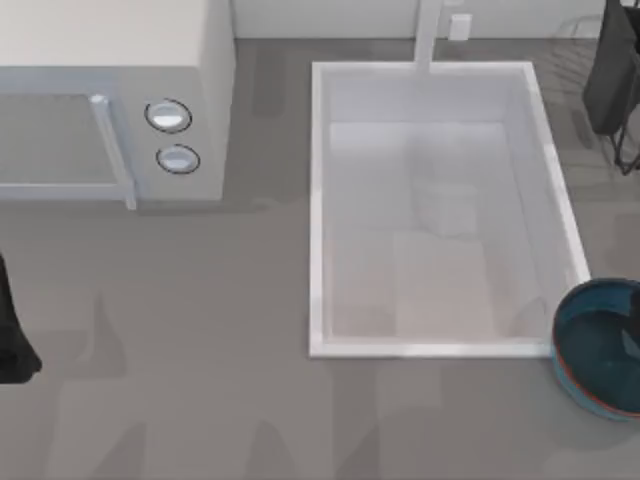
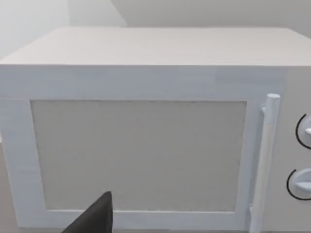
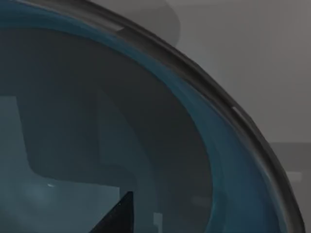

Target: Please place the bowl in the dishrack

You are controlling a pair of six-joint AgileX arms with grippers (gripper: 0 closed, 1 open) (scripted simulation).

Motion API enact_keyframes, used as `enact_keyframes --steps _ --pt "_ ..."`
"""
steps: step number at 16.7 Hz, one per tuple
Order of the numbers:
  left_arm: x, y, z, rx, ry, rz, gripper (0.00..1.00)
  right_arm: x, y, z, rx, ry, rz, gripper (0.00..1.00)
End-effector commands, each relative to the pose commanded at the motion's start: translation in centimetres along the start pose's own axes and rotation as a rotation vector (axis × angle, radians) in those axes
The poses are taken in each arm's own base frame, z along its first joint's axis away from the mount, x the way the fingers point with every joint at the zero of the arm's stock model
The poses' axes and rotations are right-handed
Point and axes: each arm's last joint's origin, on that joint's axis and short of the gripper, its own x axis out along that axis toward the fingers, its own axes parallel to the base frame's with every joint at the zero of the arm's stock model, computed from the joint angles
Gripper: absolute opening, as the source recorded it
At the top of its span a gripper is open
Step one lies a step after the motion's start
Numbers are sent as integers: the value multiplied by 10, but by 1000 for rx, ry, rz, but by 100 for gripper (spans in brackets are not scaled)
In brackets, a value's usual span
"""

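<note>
Bowl sits on the counter at the top view's right edge, touching the near right corner of the white sink. Our right wrist view looks closely into its teal interior; we cannot tell how that claw stands. Dishrack wires show at the far right. Our left arm is parked at the left edge, facing the microwave; its claw's state cannot be told.

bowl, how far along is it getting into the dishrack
Nothing is finished: the bowl sits on the counter at the sink's near right corner, away from the dishrack at the far right. The right wrist view looks closely into the bowl. Gripping, lifting and placing remain.
</note>
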Motion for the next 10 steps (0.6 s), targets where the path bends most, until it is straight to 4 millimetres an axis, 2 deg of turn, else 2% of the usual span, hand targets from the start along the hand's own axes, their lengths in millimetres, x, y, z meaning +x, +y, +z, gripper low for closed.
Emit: enact_keyframes --steps 9,10 --pt "0 0 0 0 0 0 100 0 0 0 0 0 0 2" --pt "0 0 0 0 0 0 100 0 0 0 0 0 0 0"
